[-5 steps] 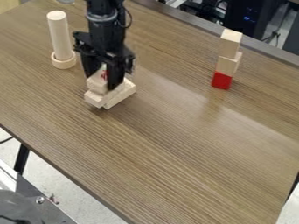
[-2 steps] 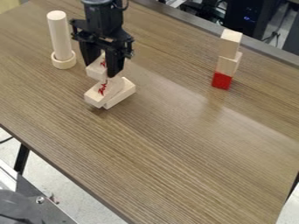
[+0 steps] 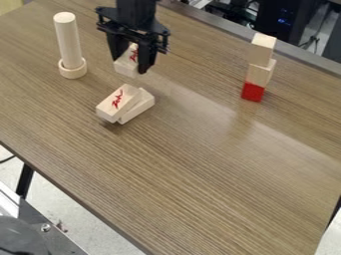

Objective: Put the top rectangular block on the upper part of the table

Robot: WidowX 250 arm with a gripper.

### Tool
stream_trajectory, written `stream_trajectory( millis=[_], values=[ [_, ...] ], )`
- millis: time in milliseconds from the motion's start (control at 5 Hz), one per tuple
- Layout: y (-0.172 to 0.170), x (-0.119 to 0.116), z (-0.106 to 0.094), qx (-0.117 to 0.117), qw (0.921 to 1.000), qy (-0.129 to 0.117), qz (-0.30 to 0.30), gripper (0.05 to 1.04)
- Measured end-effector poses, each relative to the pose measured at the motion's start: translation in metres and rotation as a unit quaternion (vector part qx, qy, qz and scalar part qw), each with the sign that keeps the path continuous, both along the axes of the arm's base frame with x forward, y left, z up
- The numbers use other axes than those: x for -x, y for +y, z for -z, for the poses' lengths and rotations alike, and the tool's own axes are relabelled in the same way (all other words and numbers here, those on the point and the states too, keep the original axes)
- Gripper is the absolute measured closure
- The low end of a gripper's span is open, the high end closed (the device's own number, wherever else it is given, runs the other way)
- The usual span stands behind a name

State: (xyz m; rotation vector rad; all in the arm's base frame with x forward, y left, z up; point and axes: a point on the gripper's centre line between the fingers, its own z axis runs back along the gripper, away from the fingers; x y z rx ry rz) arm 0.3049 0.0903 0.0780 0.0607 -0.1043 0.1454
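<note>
While the pale rectangular block (image 3: 125, 65) hangs above the table (image 3: 200, 164), it is best entered first: oblong, unpainted wood, red marking on its upper face, presumably the top block named in the task. Position: off the surface, apart from the two blocks below it, long side sloping. Hold: black gripper (image 3: 131, 64), jaws closed on the block, one finger to each flank; a grip across the narrow width, likely chosen so that the ends project and the underside is free for setting down flat.

Item, directly beneath: one marked block (image 3: 118, 103), set close against a plain-faced block (image 3: 140, 106), the pair slightly askew; whether one rests partly on the other cannot be told. Height over these would serve to spare them a knock.

Item, to one side: upright wooden cylinder (image 3: 68, 40), its foot at a pale ring (image 3: 73, 71), near enough to call for a path that avoids it.

Item, well apart: tower of three, red block (image 3: 253, 91) as base, pale block (image 3: 259, 73) between, another pale block (image 3: 262, 48) on top.

Step in hand, as judged: carrying toward the table's upper part, then lowering and release.
</note>
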Motion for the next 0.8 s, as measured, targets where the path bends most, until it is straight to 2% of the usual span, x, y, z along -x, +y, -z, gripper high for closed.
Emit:
stream_trajectory(
  millis=[200,400,800],
  values=[
    [-0.003,-0.022,0.007,-0.006,0.9999,0.010,-0.003,0.509],
    [-0.004,-0.045,0.022,-0.007,0.9994,0.032,-0.008,0.509],
    [-0.001,-0.065,0.048,-0.016,0.9981,0.059,-0.009,0.509]
  ],
)
